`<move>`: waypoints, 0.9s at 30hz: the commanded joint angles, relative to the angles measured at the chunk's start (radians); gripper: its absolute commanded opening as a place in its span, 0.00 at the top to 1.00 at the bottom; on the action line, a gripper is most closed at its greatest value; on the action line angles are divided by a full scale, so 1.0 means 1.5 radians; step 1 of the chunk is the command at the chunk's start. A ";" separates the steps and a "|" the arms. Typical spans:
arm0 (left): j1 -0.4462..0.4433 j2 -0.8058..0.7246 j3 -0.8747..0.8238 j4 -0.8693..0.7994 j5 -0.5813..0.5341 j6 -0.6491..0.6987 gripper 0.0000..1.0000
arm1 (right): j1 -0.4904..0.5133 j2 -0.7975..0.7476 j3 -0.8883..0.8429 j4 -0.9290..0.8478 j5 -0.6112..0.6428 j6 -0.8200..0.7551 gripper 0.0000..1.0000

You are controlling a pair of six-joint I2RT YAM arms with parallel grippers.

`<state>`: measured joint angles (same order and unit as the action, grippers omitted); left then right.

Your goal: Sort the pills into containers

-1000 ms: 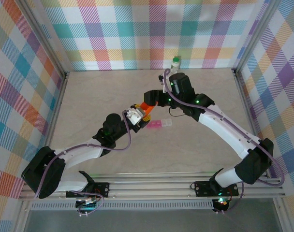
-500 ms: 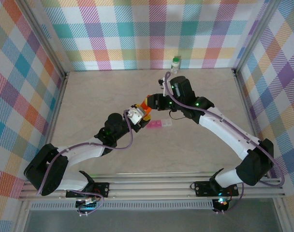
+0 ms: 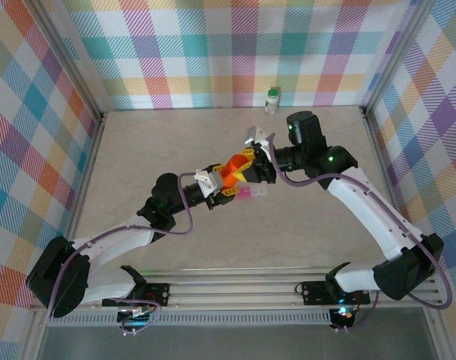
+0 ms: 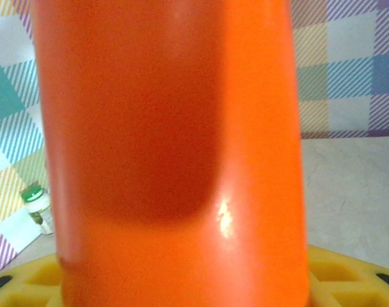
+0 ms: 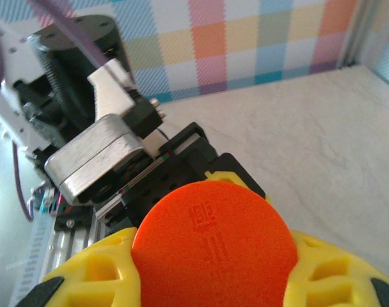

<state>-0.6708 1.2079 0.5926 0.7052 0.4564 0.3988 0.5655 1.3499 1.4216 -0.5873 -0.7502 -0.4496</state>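
The orange vial [image 3: 232, 173] is held tilted above the table between both arms. My left gripper [image 3: 216, 181] is shut on its body, which looms close in the left wrist view as the orange vial [image 4: 175, 153] above yellow fingers [image 4: 348, 275]. My right gripper [image 3: 251, 168] is shut on the vial's round end [image 5: 214, 246], with a yellow finger [image 5: 86, 272] on either side. The pink tube [image 3: 250, 193] lies on the table just below them. The white bottle with green cap [image 3: 272, 99] stands at the back wall. The pills are out of view.
The white bottle [image 4: 36, 206] appears far off on the left in the left wrist view. Checkered walls [image 3: 213, 52] enclose the beige table [image 3: 138, 150] on three sides. A metal rail [image 3: 235, 289] runs along the near edge.
The right gripper has closed on the vial's end. Both grippers and the vial have risen, with the vial tilted between them.
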 commanded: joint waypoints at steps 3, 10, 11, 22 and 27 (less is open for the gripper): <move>-0.009 -0.015 0.010 -0.045 0.105 0.034 1.00 | 0.018 0.031 0.056 -0.095 -0.117 -0.139 0.73; -0.007 -0.025 0.003 -0.039 0.099 0.034 1.00 | 0.017 0.024 0.047 -0.072 -0.077 -0.110 0.33; -0.007 -0.025 0.001 -0.037 0.098 0.034 1.00 | 0.017 0.021 0.044 -0.074 -0.062 -0.114 0.26; -0.006 -0.012 -0.012 -0.029 -0.007 0.038 1.00 | 0.008 -0.048 0.021 0.001 0.050 0.040 0.10; -0.007 0.006 -0.003 -0.006 -0.108 0.009 1.00 | 0.009 -0.082 -0.030 0.164 0.208 0.290 0.06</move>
<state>-0.6739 1.2030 0.5877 0.6346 0.4007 0.4347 0.5819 1.2419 1.4033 -0.5220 -0.5919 -0.2989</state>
